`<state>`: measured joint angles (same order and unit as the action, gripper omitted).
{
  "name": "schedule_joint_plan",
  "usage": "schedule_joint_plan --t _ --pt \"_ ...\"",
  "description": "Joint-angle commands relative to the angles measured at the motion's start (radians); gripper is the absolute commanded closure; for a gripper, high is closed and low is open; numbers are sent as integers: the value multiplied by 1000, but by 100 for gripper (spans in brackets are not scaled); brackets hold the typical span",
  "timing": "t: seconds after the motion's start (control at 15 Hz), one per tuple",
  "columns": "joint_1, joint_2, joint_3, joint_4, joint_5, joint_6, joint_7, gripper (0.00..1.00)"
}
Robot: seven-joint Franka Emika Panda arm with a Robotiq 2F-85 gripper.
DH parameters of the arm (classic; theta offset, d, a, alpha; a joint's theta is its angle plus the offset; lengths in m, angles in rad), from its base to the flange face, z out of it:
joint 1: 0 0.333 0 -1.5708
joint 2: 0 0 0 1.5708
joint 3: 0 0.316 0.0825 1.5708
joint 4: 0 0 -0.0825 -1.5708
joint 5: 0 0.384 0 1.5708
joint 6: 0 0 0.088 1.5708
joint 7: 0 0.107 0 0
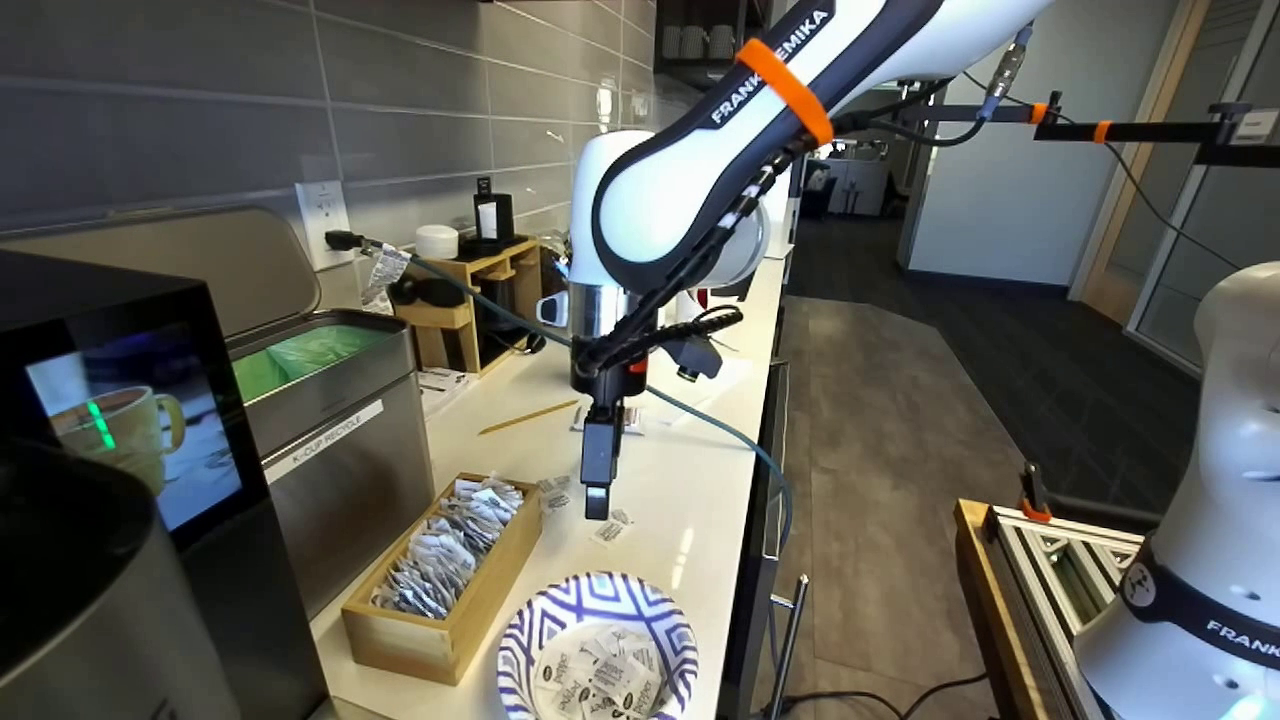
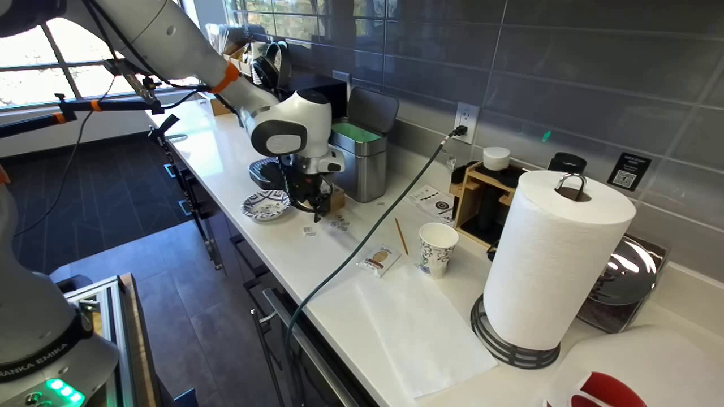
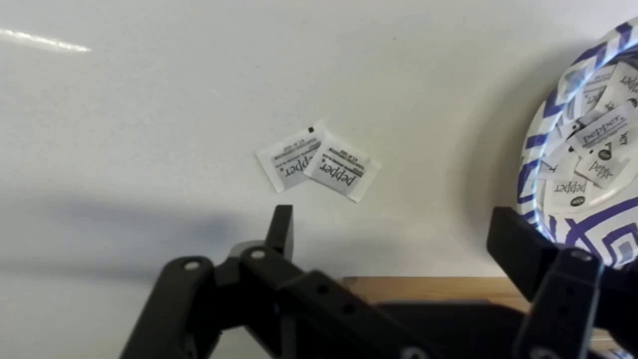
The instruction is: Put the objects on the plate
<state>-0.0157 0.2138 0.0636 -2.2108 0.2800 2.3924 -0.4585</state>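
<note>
The round white plate (image 1: 600, 596) with its blue pattern lies near the front of the counter and has several pepper packets in it. Part of that plate (image 3: 543, 129) also shows at the right of the wrist view. Two white pepper packets (image 3: 319, 162) overlap on the counter, left of the plate in that view. My gripper (image 3: 394, 224) is open above the counter, its fingers wide apart with nothing between them. In an exterior view the gripper (image 1: 597, 500) points down just behind the loose packets (image 1: 612, 527). More packets (image 1: 556, 492) lie against the wooden tray.
The wooden tray (image 1: 505, 585) full of packets stands beside the plate. A metal bin (image 1: 350, 450) and a black machine (image 1: 130, 330) flank it. A cable (image 2: 345, 260) crosses the counter. A paper cup (image 2: 436, 249), a snack packet (image 2: 380, 259) and a paper towel roll (image 2: 554, 260) stand farther along.
</note>
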Motion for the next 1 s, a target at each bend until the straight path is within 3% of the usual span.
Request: schedule_joint_plan --t 0.0,0.27,0.53,0.93 --pt "3 -7 -3 -22 -23 86 89 0" --pt "35 30 -30 -27 -146 180 286 0" --pt "79 62 -70 -17 -316 158 528 0" --pt "105 82 -85 -20 -394 136 656 0"
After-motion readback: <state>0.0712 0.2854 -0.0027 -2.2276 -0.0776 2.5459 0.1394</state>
